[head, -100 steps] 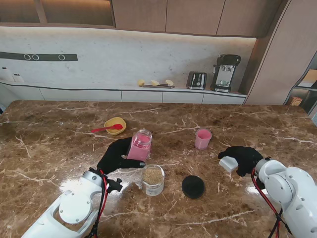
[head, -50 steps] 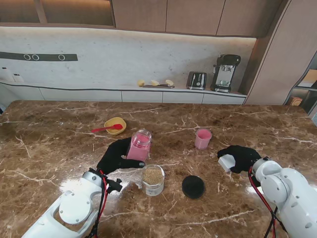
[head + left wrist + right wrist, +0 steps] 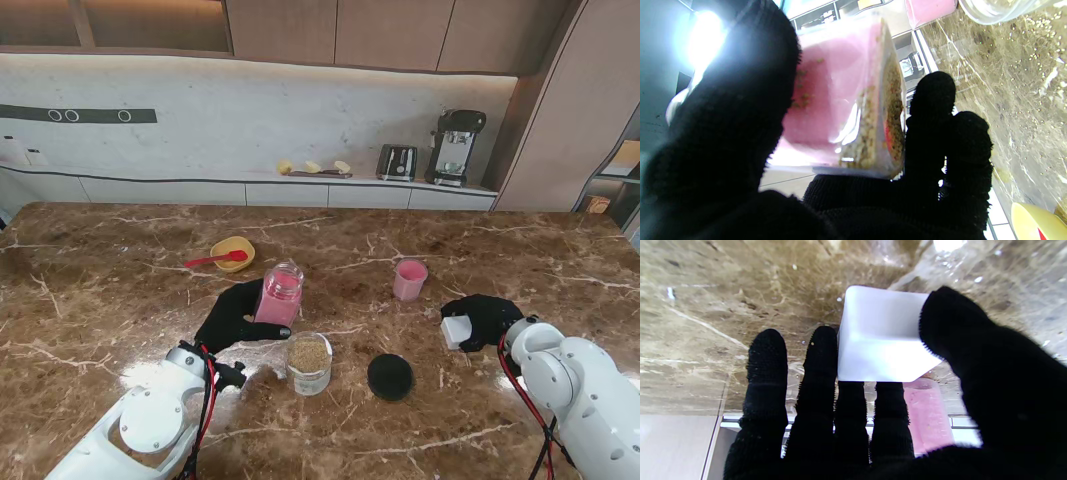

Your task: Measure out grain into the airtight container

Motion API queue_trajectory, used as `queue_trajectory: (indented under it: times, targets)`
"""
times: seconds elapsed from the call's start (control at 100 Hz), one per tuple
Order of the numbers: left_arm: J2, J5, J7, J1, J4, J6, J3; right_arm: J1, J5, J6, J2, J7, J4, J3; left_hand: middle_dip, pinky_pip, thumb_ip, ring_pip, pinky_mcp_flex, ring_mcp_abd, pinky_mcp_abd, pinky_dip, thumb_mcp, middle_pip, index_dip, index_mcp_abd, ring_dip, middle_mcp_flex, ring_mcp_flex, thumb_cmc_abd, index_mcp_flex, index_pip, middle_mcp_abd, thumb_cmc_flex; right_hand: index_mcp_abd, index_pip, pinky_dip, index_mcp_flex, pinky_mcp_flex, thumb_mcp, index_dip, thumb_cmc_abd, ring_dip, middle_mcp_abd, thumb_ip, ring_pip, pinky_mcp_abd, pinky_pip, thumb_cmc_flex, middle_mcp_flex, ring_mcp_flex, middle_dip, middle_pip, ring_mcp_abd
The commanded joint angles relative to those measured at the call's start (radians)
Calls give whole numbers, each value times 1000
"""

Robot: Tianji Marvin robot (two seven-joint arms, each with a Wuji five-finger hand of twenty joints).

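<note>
Lowered toward the desk [image 3: 120,260], the white block [image 3: 457,331] is held in the right hand [image 3: 483,318]; left-hand [image 3: 232,316] fingers [image 3: 933,100] clasp the pink jar [image 3: 281,293], best tilted slowly.

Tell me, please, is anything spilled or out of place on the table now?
Yes. Loose grains lie scattered on the marble table beside the clear container, seen from the left wrist. The black lid lies apart from the container, which stands open. The left hand holds the pink jar roughly upright.
</note>
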Motion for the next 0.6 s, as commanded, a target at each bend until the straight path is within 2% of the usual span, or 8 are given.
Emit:
queue_trajectory:
  times: [0.0,0.13,0.27,0.34,0.42,0.59]
  targets:
    - [-4,-1,4,3,5,-3,3,-21,-4,7,-2,17,32,-13,41,36,35,36,-15,-48,-35,32,182,97,22,-226,10,95,16,313,187,250,-65,190,12,29,-12,-18,8,49,0,-60,-26,-9,-40,-63,8,-1,-34,15,-29,23,11,19]
    - [-4,-1,3,2,6,-5,3,-19,-21,2,-4,-49,62,-28,41,36,35,35,-16,-50,-35,32,182,97,22,-227,10,97,17,313,187,250,-68,189,9,133,-7,6,61,78,78,-106,26,-26,-42,35,-26,41,-9,52,11,115,104,-6]
    - [-3,-1,2,0,7,-7,4,-19,-28,-4,-9,-125,90,-41,42,36,34,35,-16,-51,-36,32,181,98,22,-230,9,97,16,313,187,249,-71,186,-18,254,-3,69,111,79,146,-113,84,-39,-42,168,-44,92,-2,127,58,195,193,-23]
    - [-3,0,2,-1,8,-7,5,-20,-34,-8,-9,-148,97,-44,42,36,34,35,-15,-52,-37,32,182,97,22,-231,9,95,16,315,186,250,-70,187,-28,273,-5,92,115,77,149,-115,88,-39,-43,182,-44,96,-6,149,68,200,196,-25]
    - [-3,0,2,-2,9,-9,7,-21,-38,-11,-10,-170,106,-51,42,35,34,35,-15,-52,-38,32,182,98,23,-232,9,96,17,314,187,251,-71,186,-31,274,-9,109,117,69,120,-98,88,-36,-43,190,-45,102,-17,172,73,191,168,-24]
    - [-3,-1,-1,-6,12,-10,11,-21,-14,-10,-18,-210,114,-55,42,36,34,35,-14,-54,-40,32,184,98,23,-234,9,96,17,313,186,251,-71,187,-44,308,-1,195,154,38,86,-13,93,-44,-30,217,-51,138,18,270,133,181,167,-18]
